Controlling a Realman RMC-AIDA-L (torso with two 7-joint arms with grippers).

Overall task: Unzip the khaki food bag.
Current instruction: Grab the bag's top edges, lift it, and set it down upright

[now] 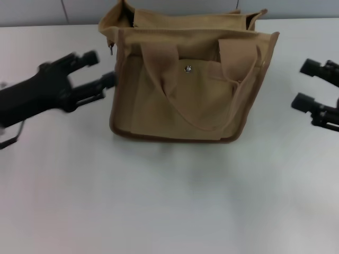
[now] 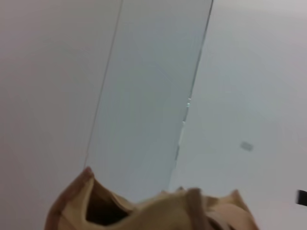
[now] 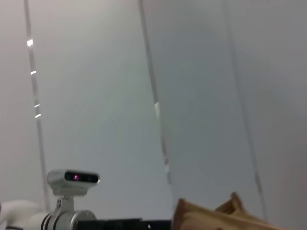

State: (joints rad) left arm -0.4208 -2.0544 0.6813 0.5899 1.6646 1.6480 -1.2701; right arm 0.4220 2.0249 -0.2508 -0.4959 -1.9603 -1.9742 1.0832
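Progress on the unzipping appears well advanced, in our judgement. We find the khaki food bag standing upright on the white table, in the upper centre of the head view, its front pocket and metal snap facing the camera. Its top gapes: the left wrist view shows a dark opening between the raised corners of the mouth. The zipper pull hangs at the bag's upper left corner, which suggests the slider sits at one end of its run; we cannot confirm the full track.

The left gripper lies at left of frame, fingers parted, one tip just beside the bag's side wall, holding nothing. The right gripper waits at the right edge, fingers likewise apart and empty, clear of the bag.
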